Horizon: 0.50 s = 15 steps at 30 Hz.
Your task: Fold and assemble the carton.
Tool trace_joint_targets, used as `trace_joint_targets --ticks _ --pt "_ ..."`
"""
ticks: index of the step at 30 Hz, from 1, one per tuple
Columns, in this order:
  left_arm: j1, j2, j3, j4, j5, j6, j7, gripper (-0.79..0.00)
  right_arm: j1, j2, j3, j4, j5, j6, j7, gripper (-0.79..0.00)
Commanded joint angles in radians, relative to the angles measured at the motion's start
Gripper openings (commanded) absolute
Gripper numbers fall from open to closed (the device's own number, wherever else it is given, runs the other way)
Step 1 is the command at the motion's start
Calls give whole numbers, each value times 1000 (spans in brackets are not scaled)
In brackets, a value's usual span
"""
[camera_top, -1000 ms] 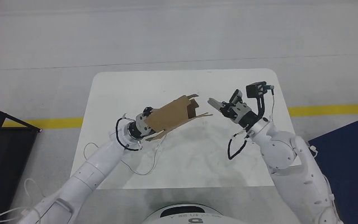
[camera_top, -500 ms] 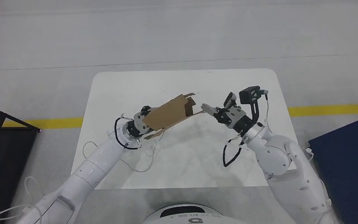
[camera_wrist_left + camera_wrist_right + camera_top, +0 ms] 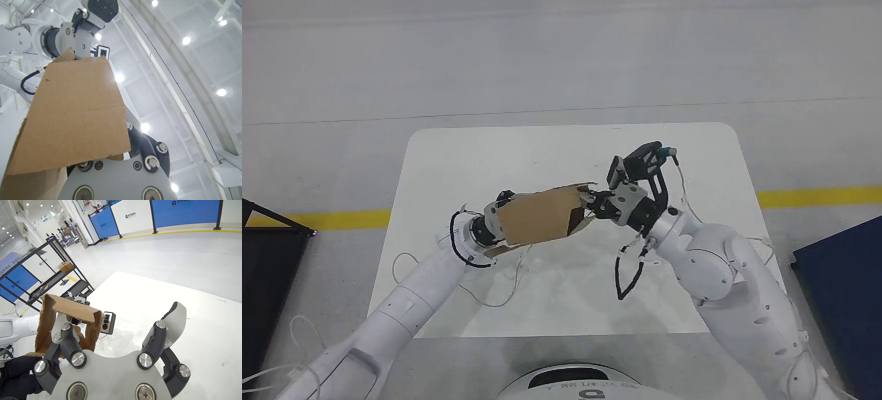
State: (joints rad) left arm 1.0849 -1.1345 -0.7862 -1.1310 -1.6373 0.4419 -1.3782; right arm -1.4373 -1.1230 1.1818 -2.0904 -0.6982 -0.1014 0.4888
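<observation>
A brown cardboard carton (image 3: 537, 213), opened into a tube, hangs above the middle of the white table (image 3: 542, 300). My left gripper (image 3: 499, 223) is shut on its left end; one dark finger (image 3: 143, 145) shows beside the carton (image 3: 75, 113) in the left wrist view. My right gripper (image 3: 595, 204) is open at the carton's right end. In the right wrist view one finger (image 3: 57, 323) sits inside the carton's (image 3: 45, 317) open mouth, while the other finger (image 3: 175, 317) stands free over the table. The right gripper (image 3: 83, 43) also appears beyond the carton's far edge.
The table's far corner (image 3: 121, 275) and its right side are bare. Loose cable (image 3: 497, 295) lies by the left arm. A black shelf rack (image 3: 62, 262) stands on the floor beyond the table's left side.
My right gripper has moved left to the carton, and one finger has gone into its open end. The carton has swung flatter in the left gripper, and its flaps have closed in.
</observation>
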Motion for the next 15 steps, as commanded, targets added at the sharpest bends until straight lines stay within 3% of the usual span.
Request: trace_joint_targets --ticks 1,15 --pt "0 -2 1 -2 1 0 0 -785 14 -2 -12 1 -8 7 19 0" --pt "-1 -19 29 -10 -50 10 10 -785 136 -22 -111 32 -109 104 103 0"
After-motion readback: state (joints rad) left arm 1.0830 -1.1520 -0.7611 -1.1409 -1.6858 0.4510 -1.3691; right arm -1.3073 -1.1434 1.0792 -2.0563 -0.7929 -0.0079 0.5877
